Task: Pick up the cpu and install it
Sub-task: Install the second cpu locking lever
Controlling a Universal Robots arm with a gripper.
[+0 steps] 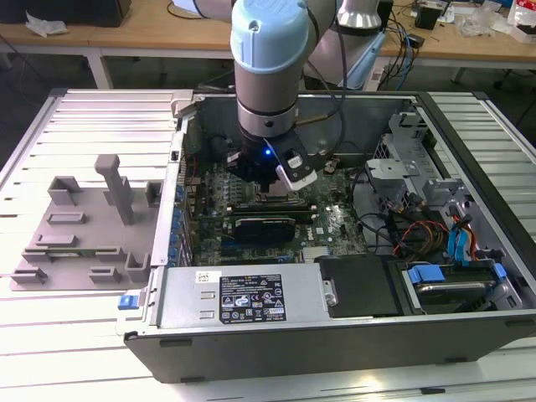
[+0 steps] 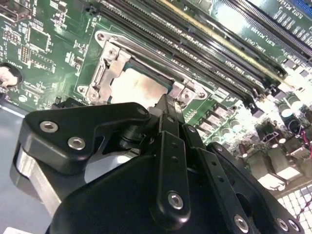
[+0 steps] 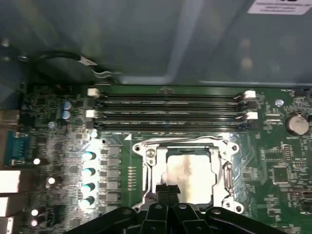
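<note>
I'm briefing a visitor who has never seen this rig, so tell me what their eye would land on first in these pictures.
First, the pale blue robot arm reaching down into the open computer case in the middle of the exterior view. Next, in both wrist views, the shiny cpu lying inside the metal-framed socket on the green motherboard, with the black gripper right at its edge. A grey fixture block sits outside the case on the exterior view's left.

Arm (image 1: 266, 75) vertical, wrist pointing down; end effector (image 3: 168, 191) fingers closed together.
</note>
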